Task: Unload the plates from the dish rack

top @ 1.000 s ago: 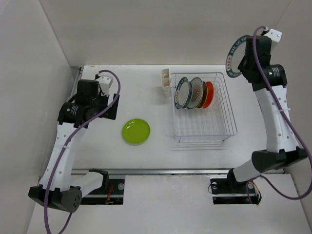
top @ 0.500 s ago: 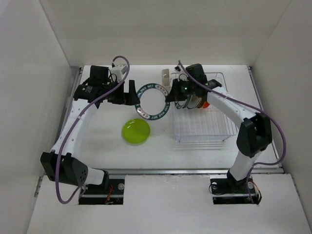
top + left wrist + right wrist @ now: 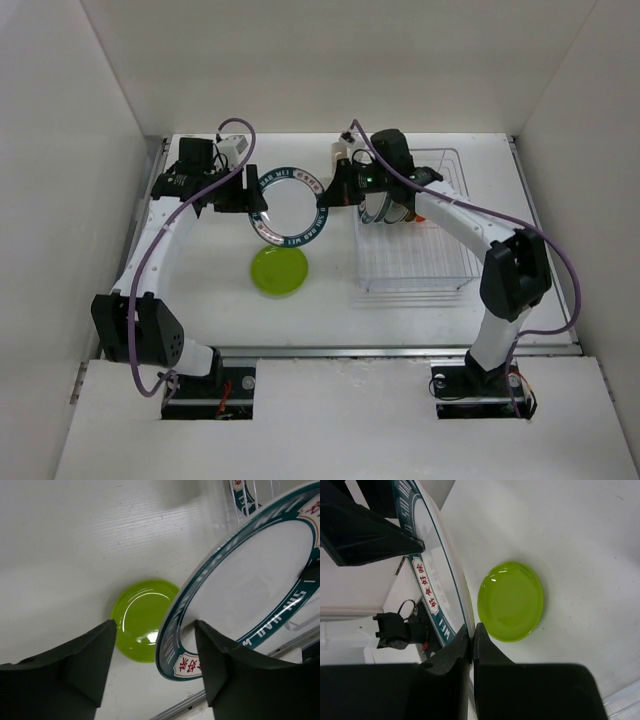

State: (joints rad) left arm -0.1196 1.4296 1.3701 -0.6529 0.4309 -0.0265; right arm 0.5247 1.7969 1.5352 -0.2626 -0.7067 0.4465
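Lying flat on the table (image 3: 200,290) nearest the arm bases, a lime-green plate (image 3: 279,270) sits just below the teal-rimmed plate (image 3: 288,205). That plate is held in the air left of the dish rack (image 3: 420,268), face tilted upward, spanning left to right. The right gripper (image 3: 471,627) pinches its right rim. The left gripper (image 3: 155,626) straddles the opposite rim, jaws apart. Farther back, other plates (image 3: 386,210) stand on edge in the rack, partly behind the right arm.

Plate handover closing in.
I've swung the teal-rimmed plate (image 3: 288,207) leftward; my left end effector (image 3: 250,193) now straddles its rim.
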